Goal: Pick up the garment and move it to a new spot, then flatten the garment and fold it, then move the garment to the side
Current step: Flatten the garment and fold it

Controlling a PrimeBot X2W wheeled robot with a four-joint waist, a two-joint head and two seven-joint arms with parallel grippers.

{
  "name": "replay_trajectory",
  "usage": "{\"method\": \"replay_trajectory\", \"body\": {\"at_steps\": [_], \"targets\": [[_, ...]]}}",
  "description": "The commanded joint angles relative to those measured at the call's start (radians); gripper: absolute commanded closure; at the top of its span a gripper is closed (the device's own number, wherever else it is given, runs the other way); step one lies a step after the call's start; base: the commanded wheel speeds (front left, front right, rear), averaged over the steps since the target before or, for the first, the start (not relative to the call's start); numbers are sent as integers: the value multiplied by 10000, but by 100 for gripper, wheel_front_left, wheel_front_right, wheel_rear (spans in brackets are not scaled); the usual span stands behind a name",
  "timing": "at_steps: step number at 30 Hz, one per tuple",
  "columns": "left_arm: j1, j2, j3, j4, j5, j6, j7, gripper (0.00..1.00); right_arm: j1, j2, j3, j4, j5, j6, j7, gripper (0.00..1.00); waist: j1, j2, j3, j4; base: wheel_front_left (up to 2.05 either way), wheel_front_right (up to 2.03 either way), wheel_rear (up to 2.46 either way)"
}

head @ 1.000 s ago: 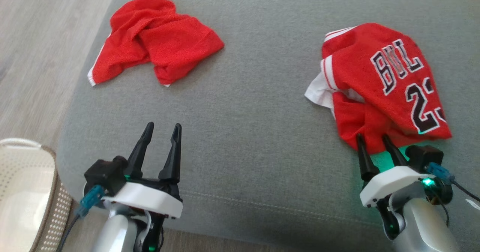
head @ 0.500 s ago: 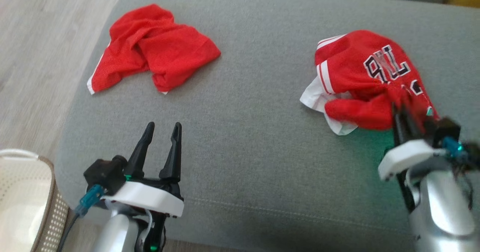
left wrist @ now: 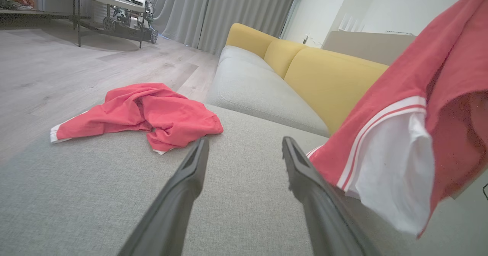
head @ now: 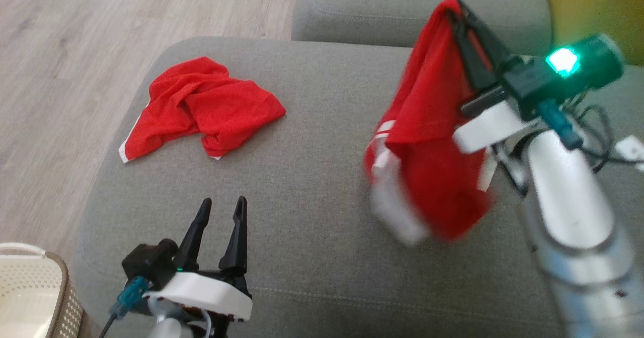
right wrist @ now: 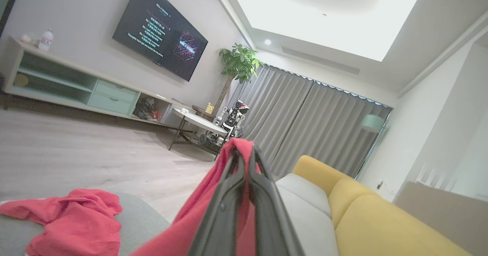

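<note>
The garment (head: 427,142), a red jersey with white trim, hangs in the air above the right side of the grey sofa cushion (head: 312,217). My right gripper (head: 455,3) is shut on its top fold, raised high at the upper right. The right wrist view has the red cloth (right wrist: 190,218) draped over the closed right gripper (right wrist: 244,149). My left gripper (head: 223,204) rests low at the front left, open with nothing between its fingers. In the left wrist view the garment (left wrist: 419,96) dangles just right of the open left gripper (left wrist: 244,141).
A second crumpled red garment (head: 201,106) lies at the cushion's far left, near its edge. A pale perforated basket (head: 30,287) stands on the wood floor at the lower left. Another grey seat and yellow back cushions (left wrist: 324,77) lie beyond.
My right gripper closed on the jersey's near edge and lifted it off the cushion, so it now hangs. The head camera shifted. The left gripper stayed put.
</note>
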Motion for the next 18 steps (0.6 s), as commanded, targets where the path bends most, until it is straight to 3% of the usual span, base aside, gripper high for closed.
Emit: {"method": "replay_trajectory", "body": {"at_steps": [1,10,13,14,15,18], "targets": [[-415,7,293,-391,-29,63,-122,0,-550,-300,192,-123,-131,-2,133,100,0,-1,-33,-12,0,0,0],[-500,7,99,-512,-36,60,-122,0,-656,-3251,-12,1542,-162,-2,649,100,0,-1,236,227,0,0,0],[-515,7,110,-471,-48,42,-122,0,-638,-3834,-280,2080,-111,-2,740,100,0,-1,347,215,0,0,0],[-527,7,109,-463,-55,32,-122,0,-605,-3979,-384,2357,-106,-2,934,73,0,-1,392,207,0,0,0],[-548,7,107,-457,-63,22,-122,0,-561,-4092,-507,2677,-143,-2,1255,0,0,-1,439,198,0,0,0],[-627,7,109,-448,-86,15,-122,0,-464,-4002,-848,3278,69,-2,1795,0,0,-1,553,147,0,0,0]]}}
